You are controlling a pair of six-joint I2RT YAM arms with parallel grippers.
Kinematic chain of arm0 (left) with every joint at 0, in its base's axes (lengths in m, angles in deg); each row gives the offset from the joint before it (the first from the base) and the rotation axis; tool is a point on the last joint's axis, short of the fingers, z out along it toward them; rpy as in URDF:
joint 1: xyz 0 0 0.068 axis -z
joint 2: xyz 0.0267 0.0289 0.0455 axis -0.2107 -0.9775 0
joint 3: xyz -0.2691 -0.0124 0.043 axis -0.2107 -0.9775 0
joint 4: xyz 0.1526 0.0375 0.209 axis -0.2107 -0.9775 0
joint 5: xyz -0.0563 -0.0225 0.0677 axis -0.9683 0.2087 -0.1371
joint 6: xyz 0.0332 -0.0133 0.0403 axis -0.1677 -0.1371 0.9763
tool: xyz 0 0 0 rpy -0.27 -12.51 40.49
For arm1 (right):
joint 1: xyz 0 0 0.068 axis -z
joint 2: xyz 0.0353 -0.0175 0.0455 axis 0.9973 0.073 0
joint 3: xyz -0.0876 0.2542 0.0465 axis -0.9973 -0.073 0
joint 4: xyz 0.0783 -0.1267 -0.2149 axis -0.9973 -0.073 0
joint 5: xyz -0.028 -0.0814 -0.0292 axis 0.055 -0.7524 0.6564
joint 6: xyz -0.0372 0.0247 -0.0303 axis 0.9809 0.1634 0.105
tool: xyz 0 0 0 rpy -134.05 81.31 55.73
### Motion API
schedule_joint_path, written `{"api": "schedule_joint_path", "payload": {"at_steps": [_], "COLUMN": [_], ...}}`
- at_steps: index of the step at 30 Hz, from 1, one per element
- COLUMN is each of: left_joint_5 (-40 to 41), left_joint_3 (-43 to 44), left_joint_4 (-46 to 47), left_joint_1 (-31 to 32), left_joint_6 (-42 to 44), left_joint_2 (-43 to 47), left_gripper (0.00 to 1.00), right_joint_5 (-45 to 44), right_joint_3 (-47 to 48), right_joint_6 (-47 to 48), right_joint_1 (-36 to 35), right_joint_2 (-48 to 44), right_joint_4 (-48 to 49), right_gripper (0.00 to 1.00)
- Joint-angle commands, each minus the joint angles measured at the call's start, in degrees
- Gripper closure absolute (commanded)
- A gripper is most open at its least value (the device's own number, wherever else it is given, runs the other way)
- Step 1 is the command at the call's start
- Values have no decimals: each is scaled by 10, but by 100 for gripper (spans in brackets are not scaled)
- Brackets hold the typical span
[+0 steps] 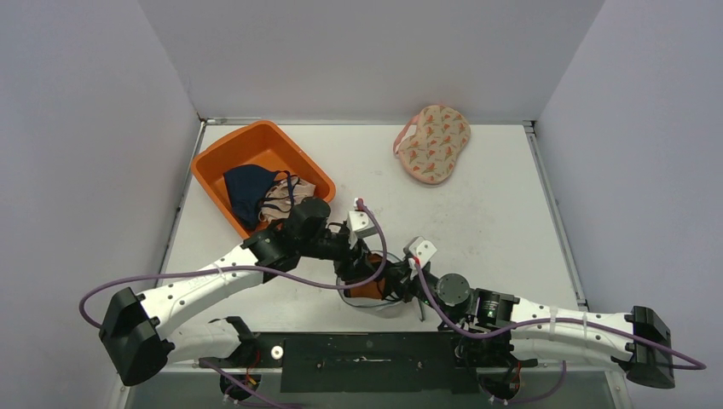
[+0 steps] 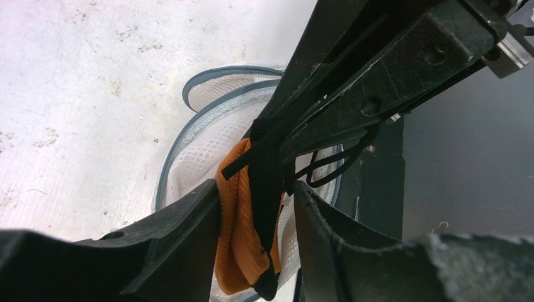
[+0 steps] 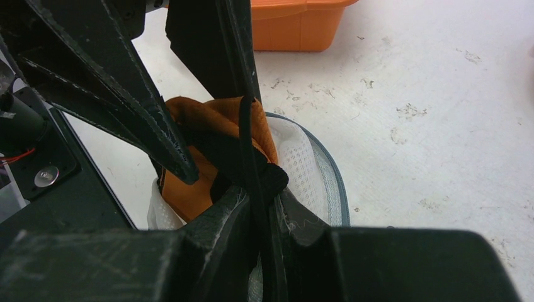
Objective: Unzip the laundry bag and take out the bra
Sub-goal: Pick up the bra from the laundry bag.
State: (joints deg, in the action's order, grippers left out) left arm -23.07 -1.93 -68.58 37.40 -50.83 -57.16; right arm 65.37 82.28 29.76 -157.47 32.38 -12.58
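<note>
Right hand (image 3: 261, 201) clenched on the black strap (image 3: 247, 151), left hand (image 2: 256, 189) bracketing the bra (image 2: 236, 226), its grip impossible to tell: pulling may drag the laundry bag (image 2: 208, 141) along.

Three plain pale walls boxed it in: back wall (image 1: 367, 51), left wall (image 1: 85, 153), right wall (image 1: 648, 153), all bare and evenly lit. The white table (image 1: 477, 221) was scuffed and speckled, a metal rail (image 1: 554, 209) edged it, and a black plate (image 1: 367, 362) sat along the near side.
</note>
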Motion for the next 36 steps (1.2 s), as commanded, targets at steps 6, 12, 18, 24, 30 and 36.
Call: {"api": "schedule_joint_path", "payload": {"at_steps": [6,12,18,24,30,36], "left_joint_5": [-3,20,64,102,148,176], "left_joint_3": [0,4,-3,-6,-11,-16], "left_joint_4": [8,6,24,39,55,65], "left_joint_1": [12,13,14,14,14,17], "left_joint_6": [18,18,6,-8,-48,-68], "left_joint_2": [-8,-10,9,21,45,95], "left_gripper": [75,100,100,100,100,100], "right_joint_5": [9,2,-2,5,-108,-244], "right_joint_3": [30,35,58,100,78,39], "right_joint_6": [-2,-15,-36,-59,-143,-258], "right_joint_1": [3,3,3,2,2,3], "right_joint_2": [-3,-16,-44,-53,-145,-226], "right_joint_4": [39,10,-70,-137,-122,-177], "right_gripper": [95,82,10,10,10,7]}}
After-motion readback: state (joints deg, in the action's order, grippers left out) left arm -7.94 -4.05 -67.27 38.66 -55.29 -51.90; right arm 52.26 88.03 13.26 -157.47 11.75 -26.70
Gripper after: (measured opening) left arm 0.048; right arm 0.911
